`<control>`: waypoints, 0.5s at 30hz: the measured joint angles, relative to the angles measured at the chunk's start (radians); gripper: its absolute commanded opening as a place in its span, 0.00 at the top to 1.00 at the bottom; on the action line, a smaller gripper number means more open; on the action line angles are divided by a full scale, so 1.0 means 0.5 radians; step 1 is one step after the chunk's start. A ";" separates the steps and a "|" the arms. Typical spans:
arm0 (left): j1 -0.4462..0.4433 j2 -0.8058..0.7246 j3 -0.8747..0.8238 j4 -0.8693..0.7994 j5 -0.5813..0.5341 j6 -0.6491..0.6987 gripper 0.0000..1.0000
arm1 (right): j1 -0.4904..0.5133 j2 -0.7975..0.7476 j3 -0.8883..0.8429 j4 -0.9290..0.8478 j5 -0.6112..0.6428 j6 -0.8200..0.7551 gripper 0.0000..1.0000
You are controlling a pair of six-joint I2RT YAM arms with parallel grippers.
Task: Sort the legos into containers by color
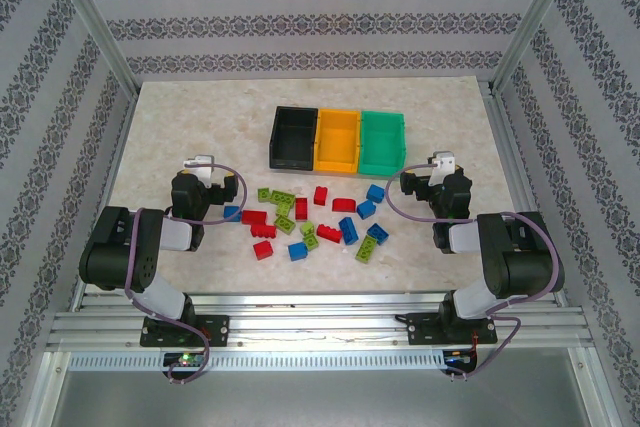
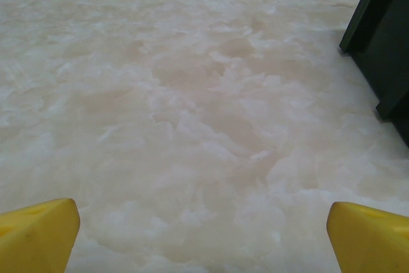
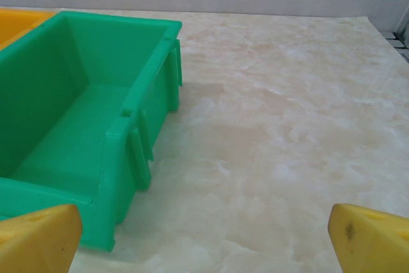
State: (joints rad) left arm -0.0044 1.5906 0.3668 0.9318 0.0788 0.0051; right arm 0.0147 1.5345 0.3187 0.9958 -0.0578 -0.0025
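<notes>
Several red, blue and lime green legos (image 1: 318, 219) lie scattered on the table in front of three joined bins: black (image 1: 293, 137), orange-yellow (image 1: 337, 140) and teal-green (image 1: 382, 142). My left gripper (image 1: 203, 179) rests left of the pile, open, its yellow fingertips (image 2: 38, 234) wide apart over bare table, with a blue brick (image 1: 232, 213) just to its right. My right gripper (image 1: 437, 179) rests right of the pile, open and holding nothing, its fingertips (image 3: 370, 238) spread. The teal-green bin (image 3: 77, 119) shows empty in the right wrist view.
A marble-patterned table (image 1: 200, 117) is ringed by an aluminium frame and patterned walls. The black bin's corner (image 2: 383, 43) stands at the right of the left wrist view. Bare table lies left of the black bin and right of the teal-green bin.
</notes>
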 measured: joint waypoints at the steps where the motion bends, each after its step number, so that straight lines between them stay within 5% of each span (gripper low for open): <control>1: 0.000 0.000 0.000 0.000 0.001 0.000 0.00 | 0.000 0.000 0.000 0.000 0.000 0.000 0.02; 9: 0.000 -0.033 -0.043 0.062 0.025 0.013 0.00 | 0.007 -0.124 -0.039 -0.025 0.108 0.007 0.02; 15: 0.000 -0.685 -0.071 -0.236 0.001 -0.064 0.00 | 0.019 -0.726 -0.076 -0.325 0.172 0.105 0.02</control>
State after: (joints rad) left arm -0.0044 1.2480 0.3313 0.8139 0.0792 -0.0269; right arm 0.0242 1.1717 0.2806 0.8333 0.0280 0.0498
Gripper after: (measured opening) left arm 0.996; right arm 0.985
